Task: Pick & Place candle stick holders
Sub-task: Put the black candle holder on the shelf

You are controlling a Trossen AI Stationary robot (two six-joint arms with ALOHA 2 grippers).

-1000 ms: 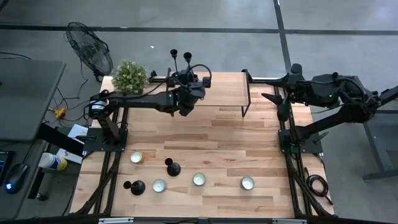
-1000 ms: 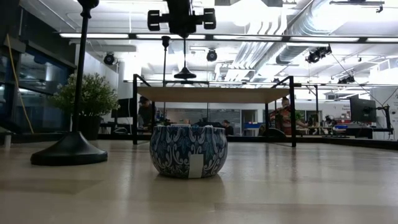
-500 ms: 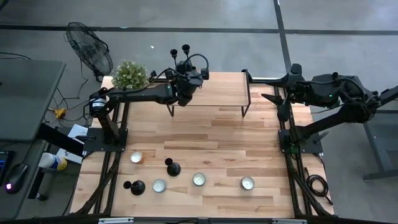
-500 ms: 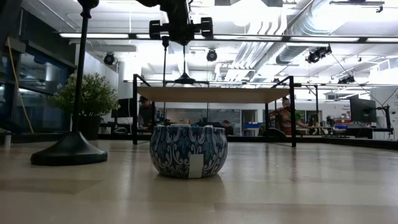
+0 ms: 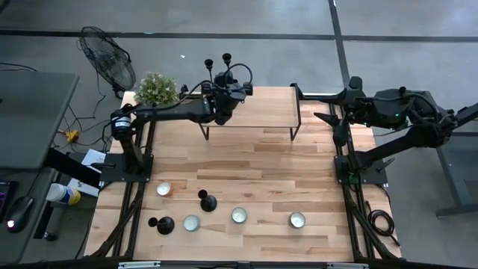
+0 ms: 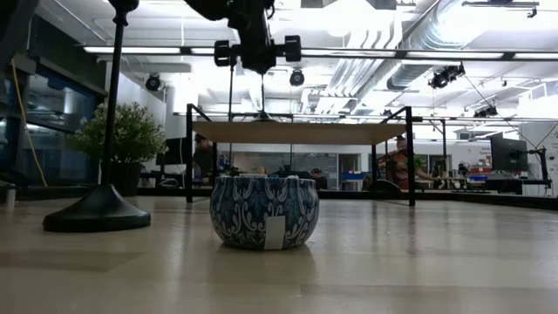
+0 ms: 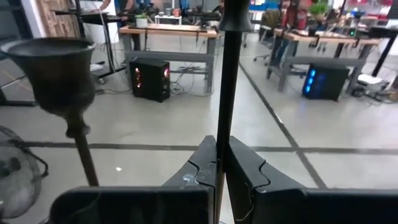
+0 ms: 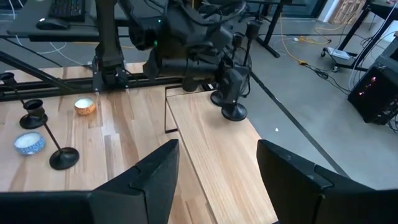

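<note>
My left gripper (image 5: 225, 96) reaches over the far left part of the raised wooden shelf (image 5: 261, 112) and is shut on a black candle stick holder (image 7: 225, 74), whose cup top (image 5: 226, 56) points past the far edge. A second holder (image 7: 59, 68) stands beside it on the shelf by its base (image 8: 217, 98). Two more holders (image 5: 208, 202) (image 5: 164, 224) stand on their round bases near the table's front left. My right gripper (image 8: 214, 180) waits open and high at the far right (image 5: 328, 119), holding nothing. My left gripper pinches the holder's thin stem (image 7: 222, 127) between its two fingers, partway up. The fingers come in roughly level from the table's near side and lie across the stem. The holder stays upright, its round base (image 8: 233, 112) at the shelf top; whether it rests there I cannot tell.
Several tealight cups (image 5: 191, 223) (image 5: 239, 215) (image 5: 297, 220) sit along the near part of the table, one more (image 5: 163, 189) at the left. A blue patterned bowl candle (image 6: 264, 212) stands close in the low view. A potted plant (image 5: 157, 90) is at the far left corner.
My left gripper has carried the holder toward the table's far edge and slightly down over the shelf, staying shut on the stem. The holder has kept upright and its base has come down toward the shelf top.
</note>
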